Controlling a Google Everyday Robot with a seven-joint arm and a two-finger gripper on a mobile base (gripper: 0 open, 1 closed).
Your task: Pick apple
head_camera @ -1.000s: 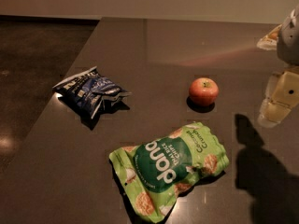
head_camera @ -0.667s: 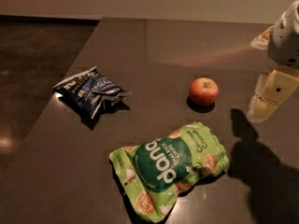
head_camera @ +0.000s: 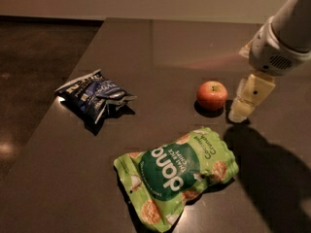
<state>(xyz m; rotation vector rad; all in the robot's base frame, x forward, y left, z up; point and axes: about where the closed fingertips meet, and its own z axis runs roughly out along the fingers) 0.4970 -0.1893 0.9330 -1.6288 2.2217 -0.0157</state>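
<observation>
The apple (head_camera: 212,95), small, round and red-orange with a paler patch near its dimpled top, sits upright on the dark brown tabletop (head_camera: 146,47). It casts a short shadow toward the front.

Just to the right of the apple, close beside it but apart from it, hangs the gripper (head_camera: 240,111). It is a cream-coloured piece slanting down and left from the arm's white rounded housing (head_camera: 282,47), with its tip well above the table, higher than the apple. Whether the gripper is open or closed cannot be told from this angle, and nothing is seen in its hold.

In front of the apple and slightly left lies a green snack bag (head_camera: 177,178), flat on its back. It has a dark green oval bearing the brand "dang" in large white letters, read upside down, and round rice chips pictured around it. The smaller print beside the oval is too fine to read.

Well to the left of the apple lies a crumpled dark blue snack bag (head_camera: 95,95) with white lettering that cannot be made out.
</observation>
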